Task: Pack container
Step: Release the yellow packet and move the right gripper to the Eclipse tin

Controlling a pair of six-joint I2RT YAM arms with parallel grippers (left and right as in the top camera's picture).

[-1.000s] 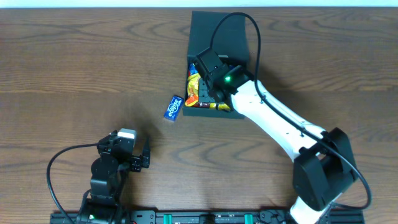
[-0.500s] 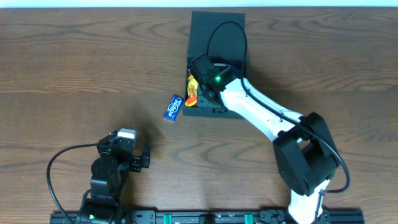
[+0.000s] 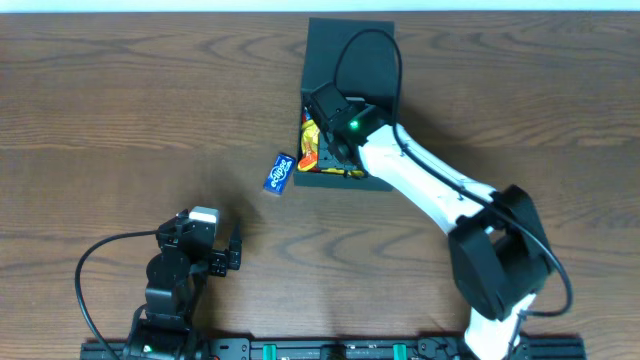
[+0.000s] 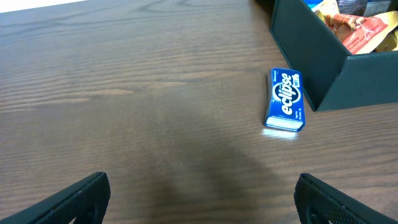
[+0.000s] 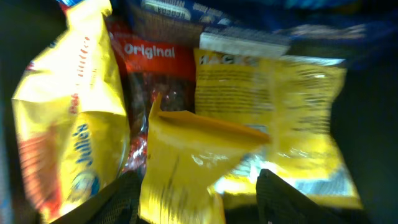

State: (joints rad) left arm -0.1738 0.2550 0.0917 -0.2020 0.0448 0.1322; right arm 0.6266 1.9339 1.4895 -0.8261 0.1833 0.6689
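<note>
The container (image 3: 350,50) is a dark box standing open at the far middle of the table, its flap lid folded back. Several snack packets fill it. My right gripper (image 5: 199,202) reaches down into it, jaws open. A crumpled yellow packet (image 5: 186,155) lies between the fingers, against the left finger (image 5: 118,199) and clear of the right one. Around it lie a red "Original" packet (image 5: 149,68) and a yellow Julie's packet (image 5: 68,124). My left gripper (image 4: 199,202) hovers open over bare wood near the front left, with nothing in it.
A blue Eclipse gum pack (image 3: 279,172) lies flat on the table just left of the container's near corner (image 4: 311,68). In the left wrist view the Eclipse gum pack (image 4: 285,99) sits ahead and right of my left gripper. A black cable loops beside the left arm.
My right gripper's jaws have spread apart around the yellow packet inside the container. The right wrist moved a little lower and the elbow swung. The left arm has not moved.
</note>
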